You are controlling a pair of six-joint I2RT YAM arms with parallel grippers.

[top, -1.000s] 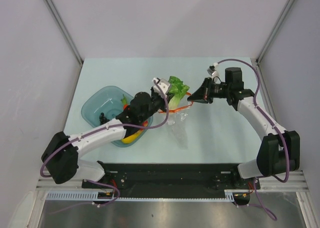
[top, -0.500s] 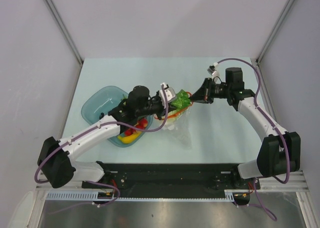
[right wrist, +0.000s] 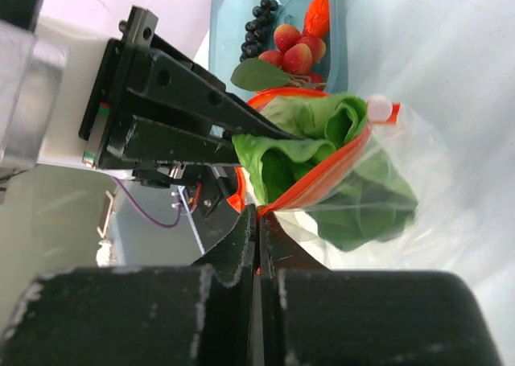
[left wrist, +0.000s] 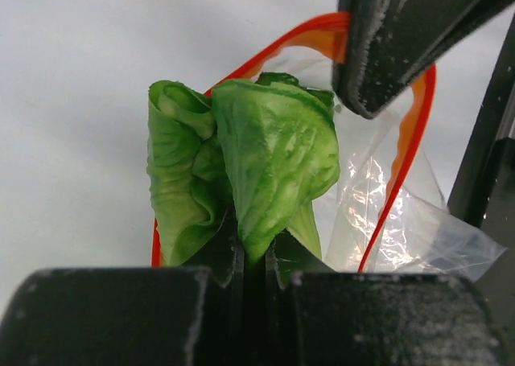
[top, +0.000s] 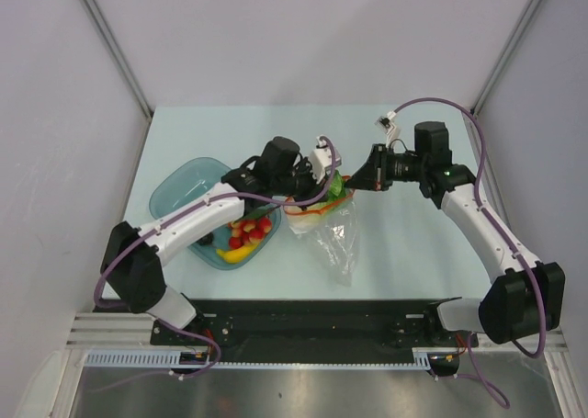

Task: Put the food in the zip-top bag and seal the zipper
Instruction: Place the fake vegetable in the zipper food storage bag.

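Note:
My left gripper (top: 323,177) is shut on the green cabbage (left wrist: 241,157) and holds it in the open mouth of the clear zip-top bag (top: 329,234). In the right wrist view the cabbage (right wrist: 310,137) sits partly inside the plastic. My right gripper (top: 355,181) is shut on the red-orange zipper (right wrist: 322,181) at the bag's right edge and holds the mouth up. The zipper (left wrist: 402,141) loops round the cabbage. The red berries (top: 254,231), yellow banana (top: 233,253), dark grapes (right wrist: 259,24) and pepper (right wrist: 318,12) lie in the teal bowl (top: 179,193).
The bowl stands left of the bag, under my left arm. The bag's body trails toward the near edge of the pale table (top: 413,243). Grey walls close the sides and back.
My left gripper carried the cabbage right and down into the bag's mouth, uncovering the food in the bowl. My right gripper kept its hold on the zipper and shifted little.

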